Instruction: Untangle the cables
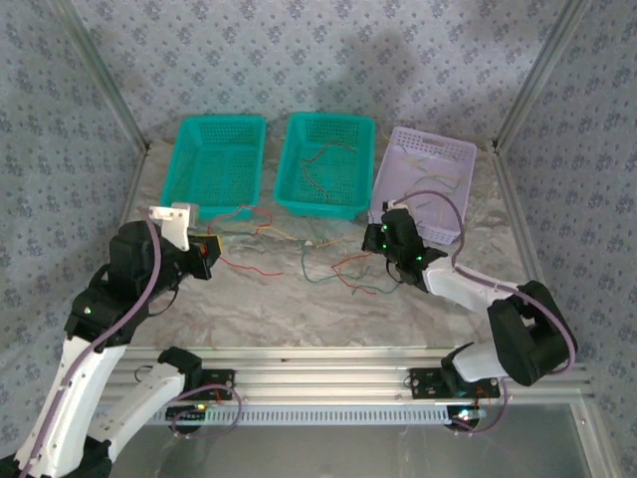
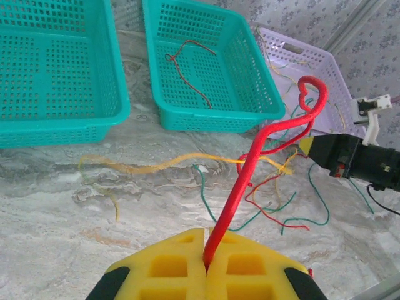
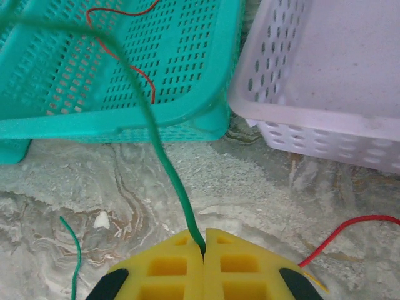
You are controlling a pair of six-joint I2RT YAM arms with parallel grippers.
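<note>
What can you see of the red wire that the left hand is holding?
The thin, glossy red wire is pinched between the shut yellow foam pads of the left hand. From there it rises off the marble-patterned table, leaning to the right, and curls into a small loop at its top. After the loop it bends back down toward the tangle of red, green and yellow wires lying on the table, where I cannot follow it.

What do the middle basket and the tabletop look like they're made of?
Middle basket: likely moulded plastic, teal, slight sheen, walls pierced in a regular grid. Tabletop: grey-brown veining like marble, matte; real stone or printed sheet, cannot tell.
</note>
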